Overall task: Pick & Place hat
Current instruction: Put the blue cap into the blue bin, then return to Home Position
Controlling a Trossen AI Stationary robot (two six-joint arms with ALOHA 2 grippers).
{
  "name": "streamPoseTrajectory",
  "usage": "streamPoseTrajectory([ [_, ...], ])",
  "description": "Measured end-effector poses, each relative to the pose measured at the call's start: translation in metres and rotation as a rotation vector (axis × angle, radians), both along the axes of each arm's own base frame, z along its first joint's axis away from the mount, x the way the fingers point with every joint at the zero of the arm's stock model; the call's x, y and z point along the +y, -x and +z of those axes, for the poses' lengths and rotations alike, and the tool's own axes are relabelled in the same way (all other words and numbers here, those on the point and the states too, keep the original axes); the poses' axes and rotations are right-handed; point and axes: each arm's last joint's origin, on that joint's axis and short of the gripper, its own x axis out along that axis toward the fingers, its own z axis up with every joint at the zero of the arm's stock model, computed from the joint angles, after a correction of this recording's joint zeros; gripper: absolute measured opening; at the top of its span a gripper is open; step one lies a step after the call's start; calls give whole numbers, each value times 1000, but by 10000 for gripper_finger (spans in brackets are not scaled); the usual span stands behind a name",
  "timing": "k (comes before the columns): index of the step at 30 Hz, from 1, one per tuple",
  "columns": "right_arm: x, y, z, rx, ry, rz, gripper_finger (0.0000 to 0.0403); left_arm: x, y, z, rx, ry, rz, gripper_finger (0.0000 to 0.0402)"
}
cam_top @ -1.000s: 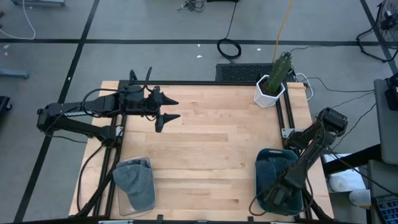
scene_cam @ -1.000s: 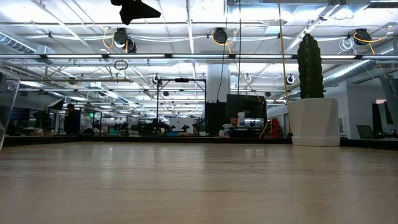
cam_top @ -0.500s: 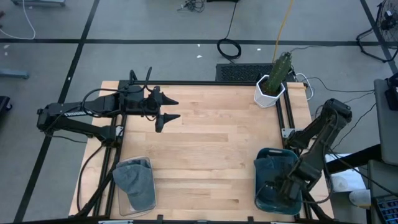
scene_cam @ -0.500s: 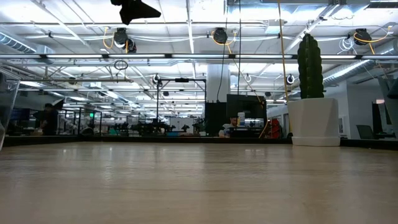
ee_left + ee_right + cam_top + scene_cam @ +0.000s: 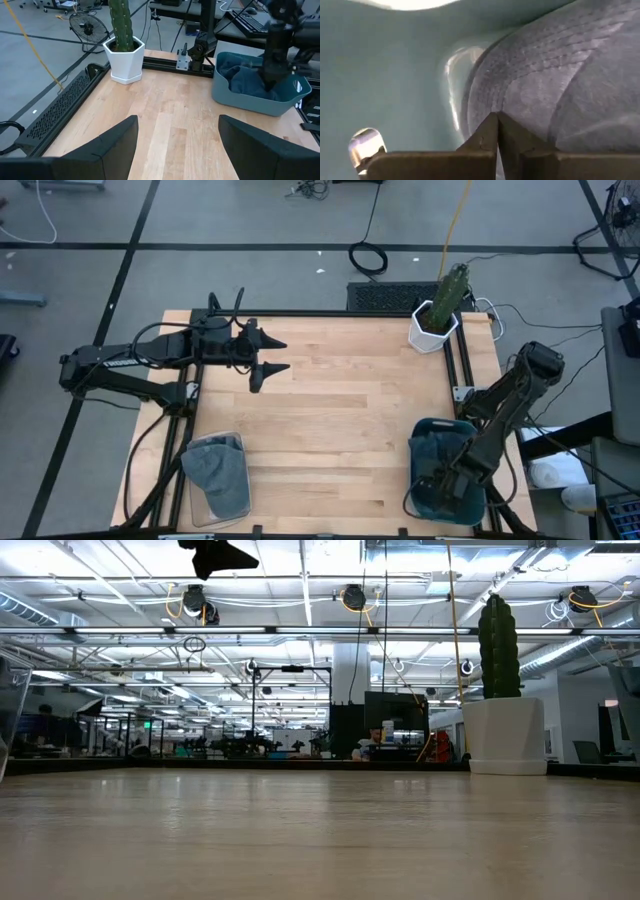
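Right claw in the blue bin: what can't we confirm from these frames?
- Grip on the hat: right claw is shut with tips against the fabric; whether cloth is pinched is hidden by the tips.
- High view: the arm covers the claw inside the blue bin.
- Low view: bin and hat fall outside the frame.

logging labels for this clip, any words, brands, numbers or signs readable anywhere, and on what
None can be read in any view.
Blue bin: no label shows.
Hat in that bin: plain stitched fabric, no logo shows.
White cactus pot: blank.
Clear bin with the grey cloth: no print shows.
Screens and signs in the room behind the table in the low view: too small to read.
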Motion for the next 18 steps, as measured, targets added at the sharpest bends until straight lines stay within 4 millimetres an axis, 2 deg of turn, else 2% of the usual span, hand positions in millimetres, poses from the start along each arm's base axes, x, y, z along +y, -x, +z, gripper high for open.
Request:
streamPoseTrajectory([
  [3, -2, 2, -11, 14, -45, -4, 0, 0, 0, 0, 0, 0, 0, 280],
  [7, 1, 0, -6, 2, -78, 4, 0, 0, 0, 0, 0, 0, 0, 280],
  [14, 5, -5, 28, -90, -183, -3, 0, 0, 0, 0, 0, 0, -1, 280],
  [18, 0, -7, 58, -173, -289, -44, 0, 0, 0, 0, 0, 0, 0, 280],
])
